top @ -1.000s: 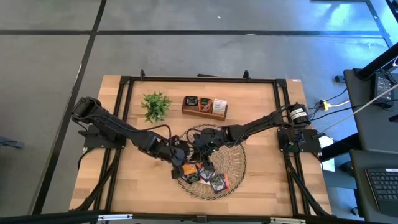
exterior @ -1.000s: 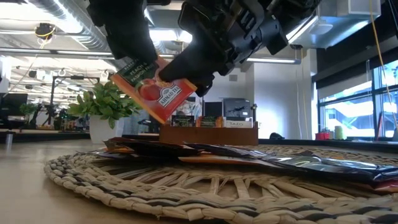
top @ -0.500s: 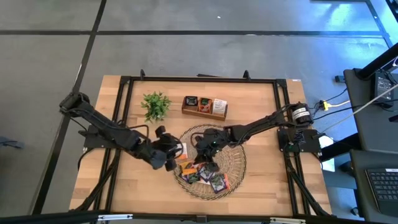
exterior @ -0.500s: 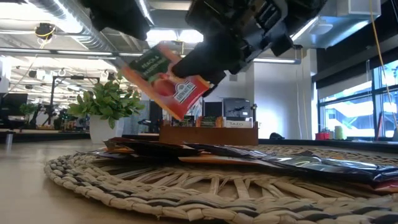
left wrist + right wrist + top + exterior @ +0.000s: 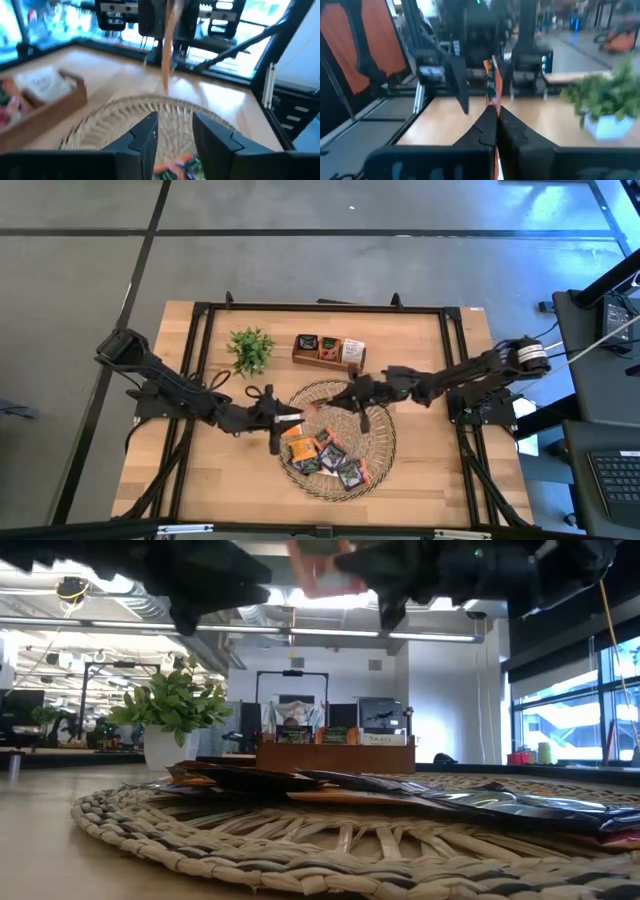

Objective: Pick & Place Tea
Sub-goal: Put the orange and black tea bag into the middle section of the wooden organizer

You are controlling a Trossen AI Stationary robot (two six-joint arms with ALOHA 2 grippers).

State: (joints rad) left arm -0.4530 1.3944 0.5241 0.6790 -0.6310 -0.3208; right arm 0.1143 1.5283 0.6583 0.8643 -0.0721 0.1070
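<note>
Orange tea sachet pinched edge-on, upright, by right gripper above woven tray — left gripper jaws spread, empty; wooden box and plant beyond.

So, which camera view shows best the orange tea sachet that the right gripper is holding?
The right wrist view: the orange sachet stands edge-on, pinched between the right gripper fingers. The left wrist view shows it edge-on, farther off. The low view catches only a piece at the top edge. From above, it is a small pale patch.

Low view crops both arms at the top edge, held sachet blurred, its print unreadable
</note>
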